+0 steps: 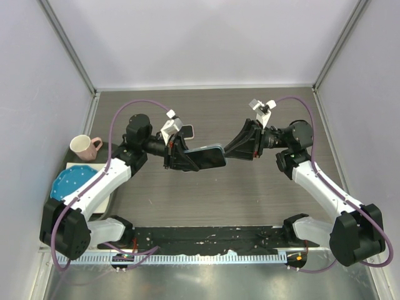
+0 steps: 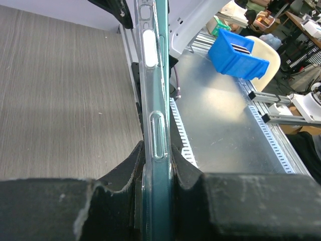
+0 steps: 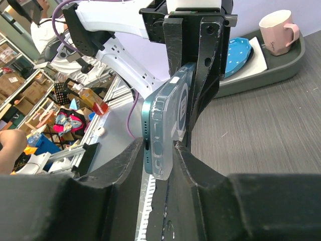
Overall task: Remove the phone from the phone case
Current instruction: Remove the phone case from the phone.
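Left pincer [image 2: 156,150] clenched on phone [image 1: 209,156] | long axis points at right pincer [image 3: 156,148] | straddling far end, grip unclear

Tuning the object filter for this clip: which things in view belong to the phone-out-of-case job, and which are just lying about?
Job:
- phone, held up off the table
- clear case, on the phone

Lying about:
- pink mug
- blue dotted plate
- grey tray under mug and plate
- blue bin, beyond the table
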`<state>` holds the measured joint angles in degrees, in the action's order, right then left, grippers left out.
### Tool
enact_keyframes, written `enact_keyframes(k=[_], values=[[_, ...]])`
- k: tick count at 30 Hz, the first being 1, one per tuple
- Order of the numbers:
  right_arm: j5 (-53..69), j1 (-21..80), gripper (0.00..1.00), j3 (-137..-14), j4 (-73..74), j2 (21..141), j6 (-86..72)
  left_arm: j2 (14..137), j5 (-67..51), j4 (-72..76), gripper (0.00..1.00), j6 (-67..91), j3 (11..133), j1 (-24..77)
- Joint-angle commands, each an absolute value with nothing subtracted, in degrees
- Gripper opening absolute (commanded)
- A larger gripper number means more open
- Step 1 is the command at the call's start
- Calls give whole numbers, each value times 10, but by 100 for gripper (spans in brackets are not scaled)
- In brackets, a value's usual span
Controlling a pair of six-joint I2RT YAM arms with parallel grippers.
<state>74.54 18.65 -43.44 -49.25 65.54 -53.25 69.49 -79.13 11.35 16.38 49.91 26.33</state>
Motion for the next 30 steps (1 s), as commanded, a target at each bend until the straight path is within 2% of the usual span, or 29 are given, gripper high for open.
enact_keyframes(k=[1,6,12,17,20,22,23,24,25,30], values=[[746,192,33,-433,-503,650,-509,690,-805,156,0,171,514,261],[744,192,33,-432,-497,650,-502,688,-812,158,0,174,515,261],[743,192,20,-420,-540,654,-500,686,-847,163,0,185,521,268],[731,192,15,-428,-526,677,-479,682,-874,145,0,192,539,289],[722,198,13,-451,-461,680,-421,680,-870,142,0,190,542,292],[701,209,12,-483,-306,672,-349,680,-870,142,0,186,540,292],[686,215,12,-501,-228,669,-226,680,-870,142,0,188,539,293],[672,224,11,-521,-79,669,-168,680,-870,142,0,188,540,293],[651,235,12,-551,-30,670,-116,680,-870,142,0,188,540,294],[624,237,12,-545,-69,675,-144,681,-873,139,0,188,544,295]])
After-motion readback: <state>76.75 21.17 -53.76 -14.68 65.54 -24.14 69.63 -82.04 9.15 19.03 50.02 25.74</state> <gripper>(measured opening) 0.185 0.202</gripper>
